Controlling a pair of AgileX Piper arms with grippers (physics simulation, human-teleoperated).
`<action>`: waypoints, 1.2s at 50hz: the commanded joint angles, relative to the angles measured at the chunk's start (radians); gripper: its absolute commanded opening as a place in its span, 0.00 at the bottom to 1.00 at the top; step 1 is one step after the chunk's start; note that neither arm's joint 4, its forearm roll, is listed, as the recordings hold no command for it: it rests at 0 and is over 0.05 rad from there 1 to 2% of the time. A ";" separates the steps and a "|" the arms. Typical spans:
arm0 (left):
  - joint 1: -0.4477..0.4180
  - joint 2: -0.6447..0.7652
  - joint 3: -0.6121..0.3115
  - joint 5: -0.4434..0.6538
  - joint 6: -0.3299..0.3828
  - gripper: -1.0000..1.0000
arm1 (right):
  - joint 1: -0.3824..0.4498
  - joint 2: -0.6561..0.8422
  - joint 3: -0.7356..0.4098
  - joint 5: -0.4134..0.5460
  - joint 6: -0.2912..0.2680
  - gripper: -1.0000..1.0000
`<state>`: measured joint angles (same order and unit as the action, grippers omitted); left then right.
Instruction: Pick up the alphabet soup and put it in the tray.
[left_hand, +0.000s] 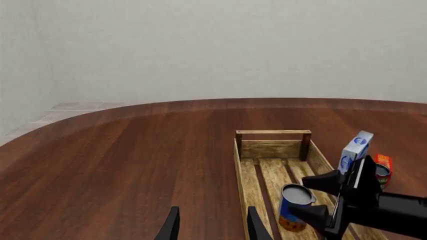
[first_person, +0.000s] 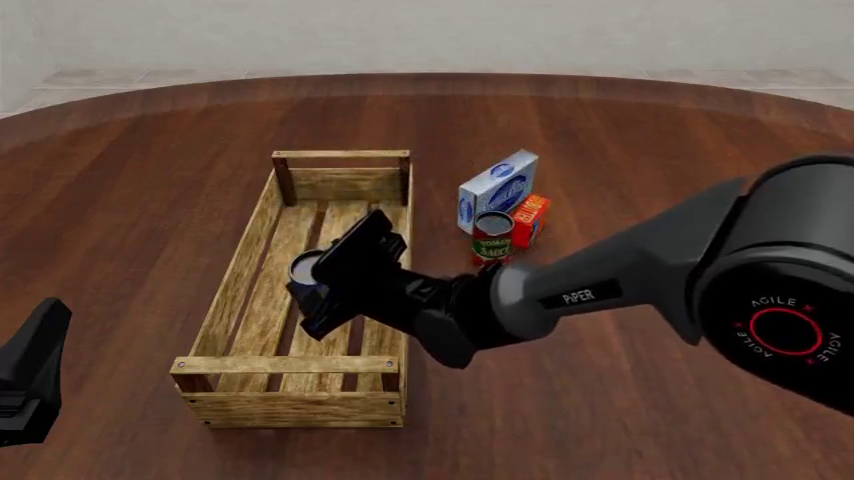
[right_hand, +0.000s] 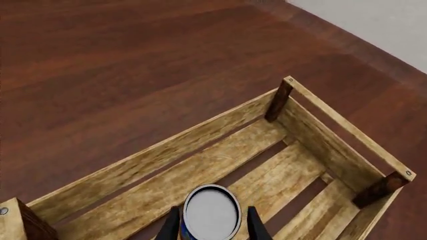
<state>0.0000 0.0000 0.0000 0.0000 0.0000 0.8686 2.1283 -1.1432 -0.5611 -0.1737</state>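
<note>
right tool (right_hand: 212, 226): fingers open wide on either side of alphabet soup, a gap showing beside it; not gripping it. In front view, right arm reaching from right over tray's right wall, tool above tray floor.
alphabet soup (right_hand: 211, 211): upright, grey metal top facing up, blue label, orange-red marks low on it in left wrist view (left_hand: 295, 206). Inside tray, about mid-length, over slatted floor. Cannot tell whether base touching slats or just above. Mostly hidden by tool in front view (first_person: 308, 268).
tray (first_person: 244, 272): light-wood crate, long axis running away from arms, on surface left of centre. Raised rails at near and far ends. Only the can inside, as far as visible.
left tool (left_hand: 212, 227): two dark fingertips at frame edge in left wrist view, gap between them, nothing between; open. Well apart from tray, low at left edge of front view (first_person: 24, 378).
red-and-green can (first_person: 491, 238): upright on surface, just right of tray's far end, outside it.
blue-and-white carton (first_person: 498, 189): upright, just behind that can, leaning look, outside tray.
orange-red box (first_person: 530, 220): small, beside can on its right, touching or nearly so.
surface (first_person: 641, 150): dark reddish wood, rounded far edge.
</note>
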 joint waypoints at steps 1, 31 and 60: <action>0.000 0.000 0.000 0.000 0.000 1.00 | 0.004 -0.009 -0.004 0.012 0.003 1.00; 0.000 0.000 0.000 0.000 0.000 1.00 | 0.016 -0.105 0.066 0.010 -0.002 1.00; 0.000 0.000 0.000 0.000 0.000 1.00 | 0.029 -0.220 0.159 -0.013 -0.002 1.00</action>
<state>0.0000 0.0000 0.0000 0.0000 0.0000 0.8941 1.9408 -1.0168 -0.5625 -0.1733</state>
